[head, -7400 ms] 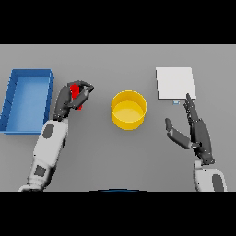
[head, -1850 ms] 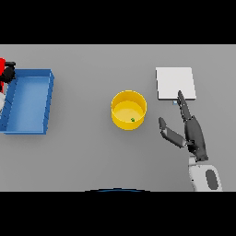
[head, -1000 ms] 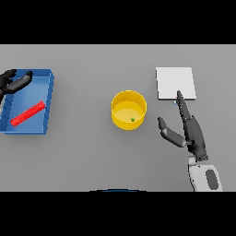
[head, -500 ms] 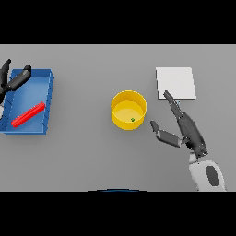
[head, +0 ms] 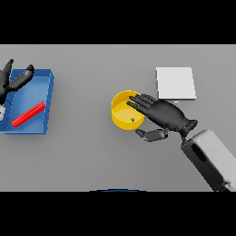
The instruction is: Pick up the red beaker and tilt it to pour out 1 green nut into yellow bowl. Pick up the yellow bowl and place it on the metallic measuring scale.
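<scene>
Right, the wide grey table [head: 92,156] carries one of everything. Largest on it is the single blue rectangular tray [head: 32,94] at the far left, and lying flat inside it, slanted across the floor, is the one red beaker [head: 28,114], on its side rather than upright. Next in size, one flat pale metallic measuring scale [head: 175,83] sits at the upper right, nothing resting on its plate; a small strip shows at its lower edge, but any writing there is too small to read. No labels or brands can be read anywhere.

In the middle stands the one round yellow bowl [head: 120,115], on the table and apart from the scale. One tiny green nut [head: 132,120] lies inside it, towards the right of its floor.

The right hand [head: 163,115] reaches in from the lower right, fingers stretched out over the bowl's right rim, thumb below and beside the wall, not closed on it. The left hand [head: 14,80] shows at the left edge above the tray's top corner, fingers loose and spread, holding nothing.
</scene>
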You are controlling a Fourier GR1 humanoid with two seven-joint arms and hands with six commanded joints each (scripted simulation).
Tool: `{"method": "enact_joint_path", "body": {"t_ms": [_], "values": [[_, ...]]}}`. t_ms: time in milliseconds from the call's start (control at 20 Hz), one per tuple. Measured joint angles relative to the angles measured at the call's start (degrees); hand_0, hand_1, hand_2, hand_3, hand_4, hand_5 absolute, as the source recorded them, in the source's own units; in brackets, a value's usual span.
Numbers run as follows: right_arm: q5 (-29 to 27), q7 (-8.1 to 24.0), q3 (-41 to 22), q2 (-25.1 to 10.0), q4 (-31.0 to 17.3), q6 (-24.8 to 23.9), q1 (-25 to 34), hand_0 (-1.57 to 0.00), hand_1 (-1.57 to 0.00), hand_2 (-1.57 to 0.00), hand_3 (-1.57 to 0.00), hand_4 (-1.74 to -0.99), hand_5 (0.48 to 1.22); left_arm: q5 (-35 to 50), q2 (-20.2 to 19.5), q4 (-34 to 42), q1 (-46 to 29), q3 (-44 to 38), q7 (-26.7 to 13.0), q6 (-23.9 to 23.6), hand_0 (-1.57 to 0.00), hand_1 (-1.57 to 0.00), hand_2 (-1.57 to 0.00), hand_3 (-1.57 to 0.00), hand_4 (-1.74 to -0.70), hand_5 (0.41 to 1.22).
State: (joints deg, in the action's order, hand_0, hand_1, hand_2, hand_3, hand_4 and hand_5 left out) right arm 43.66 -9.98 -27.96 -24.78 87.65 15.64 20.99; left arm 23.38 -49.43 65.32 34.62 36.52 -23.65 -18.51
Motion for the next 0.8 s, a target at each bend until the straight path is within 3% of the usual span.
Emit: {"method": "enact_joint_path", "body": {"t_ms": [250,550,800], "values": [[3.99,-3.89,-5.42,-1.14,-6.02,4.75,7.27,0.00,0.00,0.00,0.00,-1.219,0.705,0.71,-0.34,0.02,-1.04,-0.58,1.41,0.30,0.00,0.00,0.00,0.00,-0.72,0.688],[8.27,-2.56,-10.57,1.44,-14.67,7.75,13.97,0.00,0.00,0.00,0.00,-1.239,0.705,1.33,-0.21,0.10,-0.87,-1.13,1.36,0.03,0.00,0.00,0.00,0.00,-0.72,0.687],[9.72,-3.03,-12.93,2.05,-18.31,10.70,17.27,0.00,0.00,0.00,0.00,-1.275,0.735,2.06,-0.95,0.32,-1.74,-1.65,2.44,0.94,0.00,0.00,0.00,0.00,-0.72,0.684]]}}
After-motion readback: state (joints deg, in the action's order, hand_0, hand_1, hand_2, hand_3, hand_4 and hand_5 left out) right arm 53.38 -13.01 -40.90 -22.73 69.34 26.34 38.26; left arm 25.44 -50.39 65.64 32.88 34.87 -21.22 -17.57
